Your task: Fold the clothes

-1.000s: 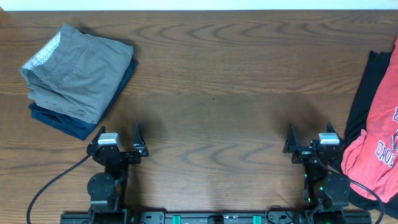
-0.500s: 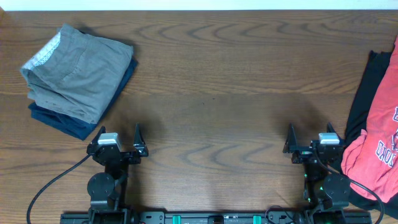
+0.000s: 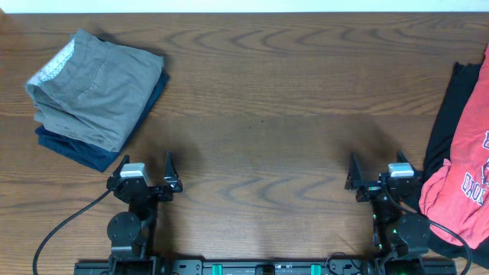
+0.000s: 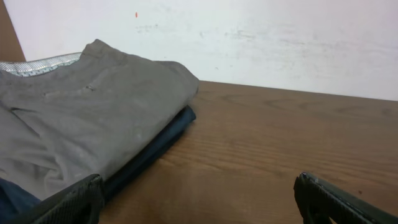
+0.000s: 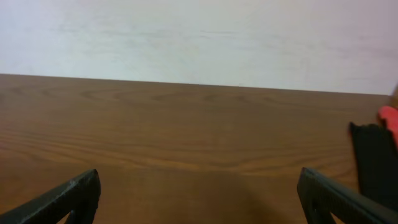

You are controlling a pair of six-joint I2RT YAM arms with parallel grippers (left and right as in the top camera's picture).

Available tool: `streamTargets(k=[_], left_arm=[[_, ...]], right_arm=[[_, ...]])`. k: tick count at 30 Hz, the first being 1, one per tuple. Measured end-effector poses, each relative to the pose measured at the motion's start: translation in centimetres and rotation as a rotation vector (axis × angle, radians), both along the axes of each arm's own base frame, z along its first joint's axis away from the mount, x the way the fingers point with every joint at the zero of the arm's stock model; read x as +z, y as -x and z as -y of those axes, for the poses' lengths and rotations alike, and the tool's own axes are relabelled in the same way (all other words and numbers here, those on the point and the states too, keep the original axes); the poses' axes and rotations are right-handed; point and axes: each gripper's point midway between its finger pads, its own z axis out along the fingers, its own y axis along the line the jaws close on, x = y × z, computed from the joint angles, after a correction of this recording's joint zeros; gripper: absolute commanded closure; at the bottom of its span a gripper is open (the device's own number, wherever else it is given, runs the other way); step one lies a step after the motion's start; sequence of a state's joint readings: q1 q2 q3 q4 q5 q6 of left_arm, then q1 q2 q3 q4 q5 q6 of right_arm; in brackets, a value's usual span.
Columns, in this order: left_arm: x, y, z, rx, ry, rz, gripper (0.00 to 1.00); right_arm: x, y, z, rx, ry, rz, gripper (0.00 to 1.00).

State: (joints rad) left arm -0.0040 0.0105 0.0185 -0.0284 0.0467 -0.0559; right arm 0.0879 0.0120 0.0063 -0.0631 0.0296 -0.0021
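The clothes lie bunched at the table's right edge: a coral-red T-shirt with white lettering, partly over a black garment. The right wrist view catches the black garment and a sliver of the T-shirt at its right edge. My right gripper sits near the front edge, just left of the T-shirt, open and empty. At the front left my left gripper is also open, with only bare wood between its fingers. Neither gripper touches cloth.
A grey folded garment with a pale waistband rests on a navy folded garment at the back left, just ahead and left of my left gripper. Both appear in the left wrist view, grey over navy. A black cable trails at the front left.
My right gripper has shifted very slightly to the left. The left arm and the garments have not moved.
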Motion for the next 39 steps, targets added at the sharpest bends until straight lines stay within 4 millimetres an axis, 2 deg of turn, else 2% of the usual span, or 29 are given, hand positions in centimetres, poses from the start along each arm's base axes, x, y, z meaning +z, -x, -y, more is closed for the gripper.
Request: streamTargets(k=[9,16,22,28,32,36,39], left_arm=[[0.3,0.2,2.0,-0.113,0.062,-0.012,0.02],[-1.7,1.2,3.1,-0.160,0.112,-0.207,0.02],[0.9,1.3,3.3,-0.163,0.127,-0.335,0.02],[0.6,1.9,3.3,-0.147,0.147,-0.599,0.02],[0.9,2.4,3.3,-0.157,0.120,-0.763,0.02],[2.3,1.9,3.3,-0.174,0.089,-0.809,0.02],[3.5,1.4,3.3,-0.179,0.085,-0.801,0.02]], right_arm=[[-0.1,0.1,-0.4,0.018,-0.071,-0.018,0.01],[-0.3,0.4,-0.5,0.019,-0.074,-0.126,0.01],[0.4,-0.2,-0.5,0.015,-0.065,-0.252,0.01],[0.4,-1.2,-0.5,-0.006,-0.049,-0.484,0.01],[-1.1,-1.6,-0.1,-0.041,-0.019,-0.706,0.01],[-2.5,-2.1,0.1,-0.061,0.004,-0.884,0.01],[-3.6,-3.2,0.2,-0.070,0.013,-0.948,0.01]])
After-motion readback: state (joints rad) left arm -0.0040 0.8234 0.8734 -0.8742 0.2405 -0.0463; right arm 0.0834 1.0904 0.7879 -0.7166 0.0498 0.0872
